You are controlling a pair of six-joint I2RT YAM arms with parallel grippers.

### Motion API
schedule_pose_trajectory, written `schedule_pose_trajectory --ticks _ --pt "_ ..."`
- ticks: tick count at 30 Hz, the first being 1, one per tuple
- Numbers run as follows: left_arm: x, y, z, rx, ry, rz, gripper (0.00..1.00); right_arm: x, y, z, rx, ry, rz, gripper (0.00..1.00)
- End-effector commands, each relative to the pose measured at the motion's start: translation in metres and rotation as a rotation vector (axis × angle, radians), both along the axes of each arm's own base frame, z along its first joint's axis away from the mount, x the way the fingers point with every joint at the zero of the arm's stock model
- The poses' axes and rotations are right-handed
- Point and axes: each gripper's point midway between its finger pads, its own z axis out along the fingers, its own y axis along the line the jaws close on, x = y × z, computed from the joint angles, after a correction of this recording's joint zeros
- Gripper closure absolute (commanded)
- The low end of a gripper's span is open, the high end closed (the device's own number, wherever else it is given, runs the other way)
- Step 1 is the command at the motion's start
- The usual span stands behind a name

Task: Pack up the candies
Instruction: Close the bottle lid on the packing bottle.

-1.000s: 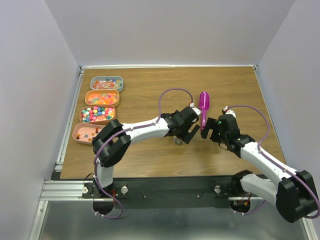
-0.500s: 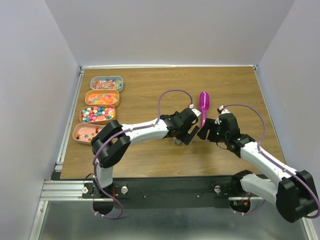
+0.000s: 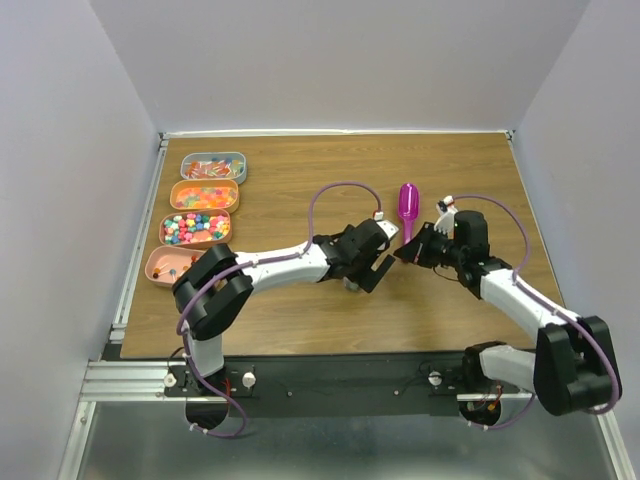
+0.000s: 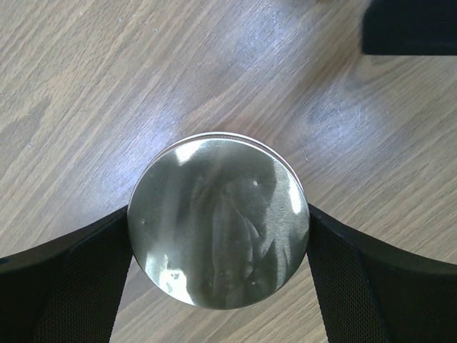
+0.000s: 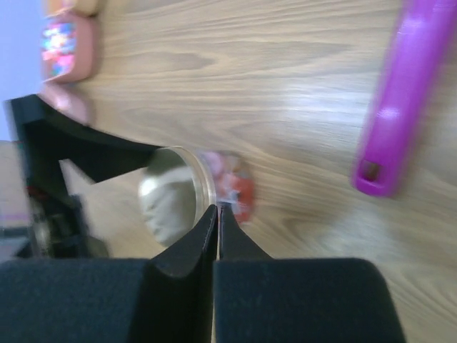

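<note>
Along the left edge of the table (image 3: 300, 170), four small trays in a row from far to near, all holding the candies (image 3: 200, 226). In the farthest, blue-grey tray (image 3: 244, 167), red-orange wrapped pieces; in the orange tray (image 3: 238, 195) next to it, orange-yellow gummies; in the third tray (image 3: 229, 229), pastel round balls, heaped; in the nearest, pink tray (image 3: 150, 268), only a few pieces, partly hidden behind the left arm. Well apart from the trays, near mid-table, a small clear jar (image 5: 232, 189) capped with a round shiny lid (image 4: 218, 243). Through its wall in the right wrist view, something red and pink, too blurred to name. Left gripper (image 3: 365, 275) directly over the jar, jaws spread wide, one black finger (image 4: 71, 279) at each side of the lid's rim. Right gripper (image 5: 216, 214) just beside the jar, fingers pressed flat together with nothing between them. Beyond it, flat on the wood, a magenta scoop (image 3: 408, 203), near the right gripper but clear of its fingers.
</note>
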Motion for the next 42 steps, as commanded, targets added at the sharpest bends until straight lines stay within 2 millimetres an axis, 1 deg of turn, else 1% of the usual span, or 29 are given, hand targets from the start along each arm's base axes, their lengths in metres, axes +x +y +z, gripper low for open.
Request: schedule_pose_trajectory --ticks 1,2,3,4,9,12,14,16,18,20,25,32,37,39,42 --pt "0.0 -0.003 0.016 -0.04 -0.047 -0.029 0.01 -0.012 0.038 0.027 0.267 -0.012 0.248 0.92" --pt "-0.001 -0.003 0.016 -0.043 -0.044 -0.032 0.01 -0.01 0.041 0.033 0.294 -0.045 0.271 0.93" --pt "0.0 -0.004 0.019 -0.052 -0.051 -0.029 0.02 -0.014 0.045 0.033 0.33 -0.017 0.299 0.92" --pt "0.0 -0.004 0.019 -0.053 -0.05 -0.03 0.01 -0.014 0.047 0.026 0.34 0.009 0.306 0.93" --pt "0.001 -0.004 0.021 -0.056 -0.058 -0.026 0.02 -0.017 0.053 0.027 0.386 0.019 0.367 0.95" --pt "0.001 -0.004 0.022 -0.059 -0.063 -0.022 0.02 -0.017 0.054 0.017 0.397 0.064 0.371 0.95" --pt "0.001 -0.003 0.021 -0.059 -0.06 -0.022 0.01 -0.018 0.057 0.016 0.413 0.067 0.394 0.95" --pt "0.0 -0.003 0.021 -0.061 -0.058 -0.022 0.01 -0.023 0.062 0.009 0.422 0.107 0.414 0.95" --pt "0.0 -0.003 0.019 -0.058 -0.057 -0.022 0.02 -0.024 0.066 0.002 0.421 0.127 0.424 0.95" --pt "0.0 -0.004 0.02 -0.061 -0.057 -0.023 0.02 -0.028 0.071 -0.001 0.422 0.134 0.449 0.95" --pt "-0.002 -0.004 0.016 -0.056 -0.042 -0.033 0.02 -0.031 0.075 -0.006 0.428 0.147 0.472 0.95" --pt "-0.008 -0.005 0.004 -0.038 -0.019 -0.052 0.02 -0.038 0.08 -0.007 0.445 0.166 0.521 0.95" --pt "-0.009 -0.007 0.002 -0.032 -0.018 -0.063 0.01 -0.043 0.086 -0.018 0.454 0.204 0.554 0.95" --pt "-0.009 -0.008 0.001 -0.03 -0.017 -0.068 0.01 -0.042 0.087 -0.022 0.452 0.215 0.547 0.95" --pt "-0.008 -0.008 0.004 -0.031 -0.023 -0.065 0.01 -0.041 0.085 -0.037 0.438 0.255 0.505 0.95"
